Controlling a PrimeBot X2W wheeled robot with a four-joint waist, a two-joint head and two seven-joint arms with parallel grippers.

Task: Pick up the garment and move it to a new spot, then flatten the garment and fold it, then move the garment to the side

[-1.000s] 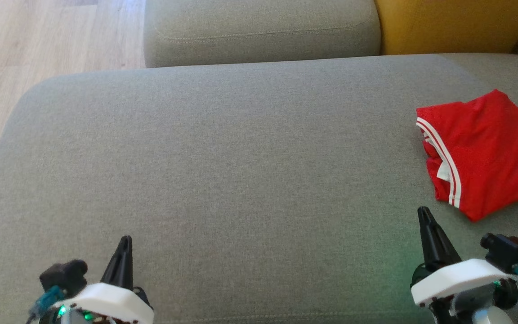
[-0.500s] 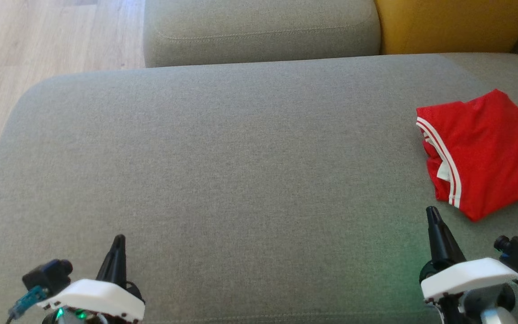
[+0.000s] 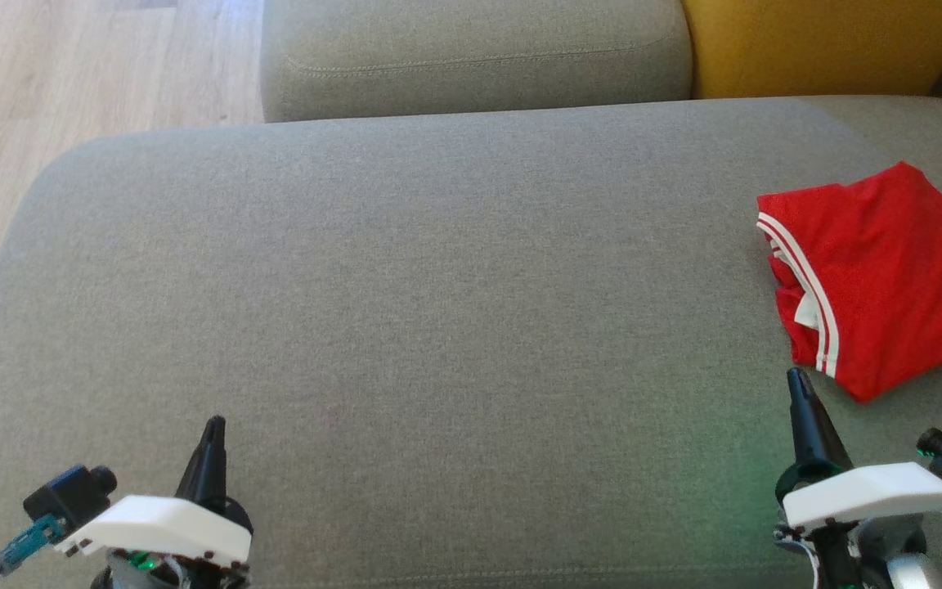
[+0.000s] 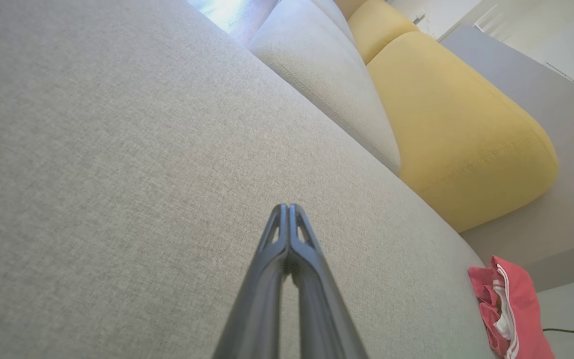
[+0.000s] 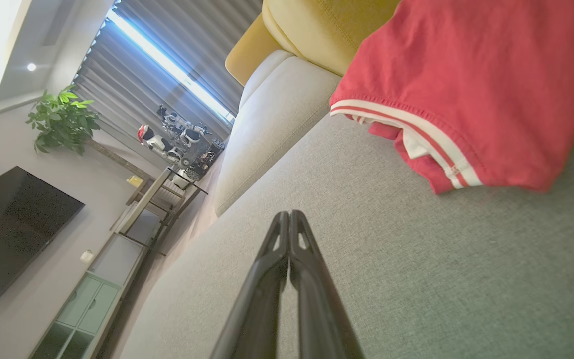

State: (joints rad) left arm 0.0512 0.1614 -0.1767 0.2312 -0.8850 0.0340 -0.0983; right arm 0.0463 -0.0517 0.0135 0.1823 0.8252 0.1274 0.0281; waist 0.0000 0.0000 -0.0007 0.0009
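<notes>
Left jaws and right jaws both sat pressed together, empty, low over the sofa seat (image 3: 438,286). Folded red garment (image 3: 880,278) lay just ahead of the right jaws, slightly to their right, striped hem running away from the tips. Left jaws were well apart from it, so the right arm was nearer.

Grey sofa (image 3: 405,270), yellow cushion (image 3: 814,45), pale wood floor (image 3: 70,74)

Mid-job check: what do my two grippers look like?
The left gripper and right gripper each have two long black fingers tapering to a point, rising from a white moulded shell. A small black camera sits beside each, with a teal cable. A green light glows under the left shell.
</notes>
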